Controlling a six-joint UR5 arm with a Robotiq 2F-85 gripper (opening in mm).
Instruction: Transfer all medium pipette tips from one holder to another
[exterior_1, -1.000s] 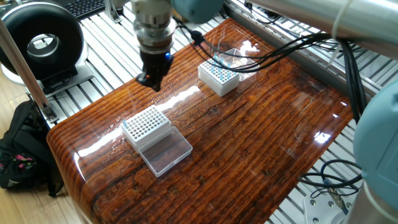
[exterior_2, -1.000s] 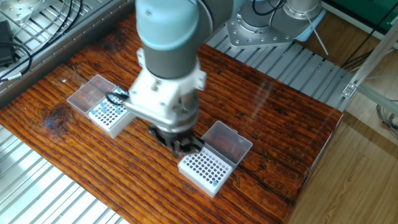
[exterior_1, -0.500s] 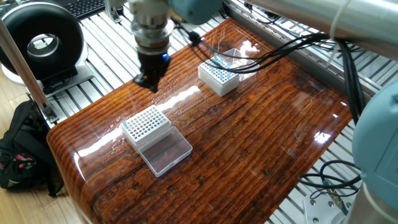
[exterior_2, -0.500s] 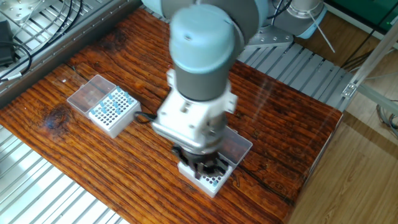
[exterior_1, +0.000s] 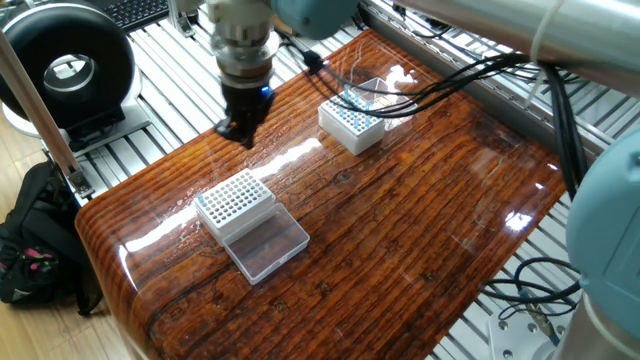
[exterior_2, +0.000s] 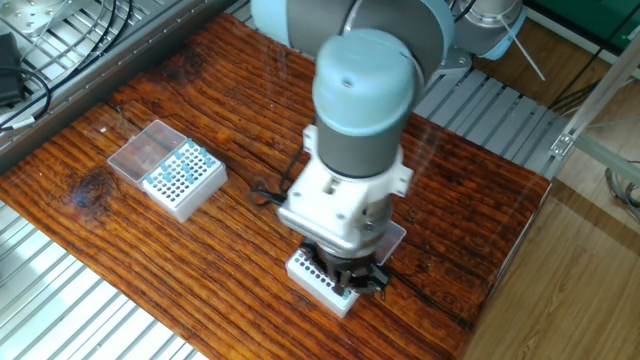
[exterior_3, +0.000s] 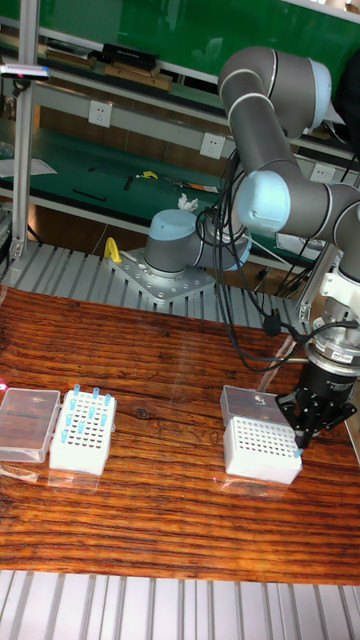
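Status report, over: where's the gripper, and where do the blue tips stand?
Gripper low over the emptier holder's corner, jaws not readable. Pipette tips mostly in the other holder. Nothing visibly in the way.

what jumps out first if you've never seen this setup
The big grey-and-blue robot arm dominates, its dark tool hanging at the far-right corner of a white grid holder on the glossy striped wooden table, with one pale-blue tip showing there. Off to the other side sits a second holder with blue pipette tips standing in it, a clear lid beside it.
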